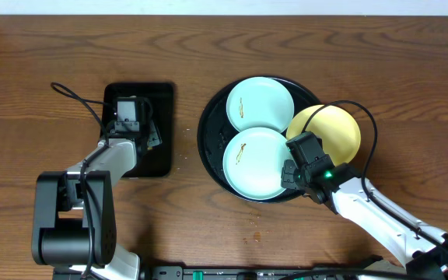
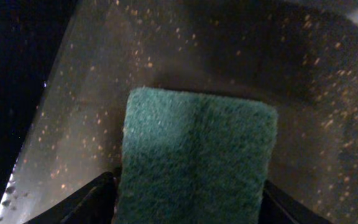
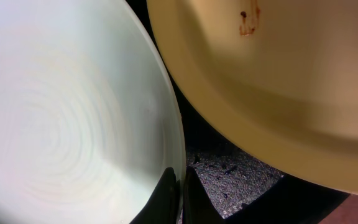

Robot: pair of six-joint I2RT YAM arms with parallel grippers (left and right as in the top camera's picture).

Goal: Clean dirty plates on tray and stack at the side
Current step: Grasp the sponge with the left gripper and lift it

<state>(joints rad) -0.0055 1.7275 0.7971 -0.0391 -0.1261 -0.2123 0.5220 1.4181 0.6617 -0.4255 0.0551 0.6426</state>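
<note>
Seen from above, a dark wooden table [image 1: 53,47] holds a round black tray [image 1: 212,128] right of centre, with three small plates on it. The far pale blue plate [image 1: 261,103] lies at the back of the tray and the near pale blue plate [image 1: 251,159] lies at the front, the two just beside each other. Each has a thin brown smear left of its middle. The yellow plate [image 1: 334,131] lies on the tray's right side, and its right part reaches out past the raised rim.

The right gripper [image 3: 180,199] comes in from the lower right and is clamped on the right edge of the near pale blue plate. In the right wrist view its two dark fingers [image 3: 165,194] are pinched together with the thin rim of that plate between them. The yellow plate sits close by on the right, with a small brown smear near the picture's upper edge.

The left gripper [image 2: 190,202] is well apart from the plates, over a rectangular black tray [image 1: 164,117] on the table's left side. In the left wrist view a green scouring pad [image 2: 197,155] lies between its widely spread fingers, which meet the pad's two sides. Whether they squeeze it or only straddle it cannot be told
</note>
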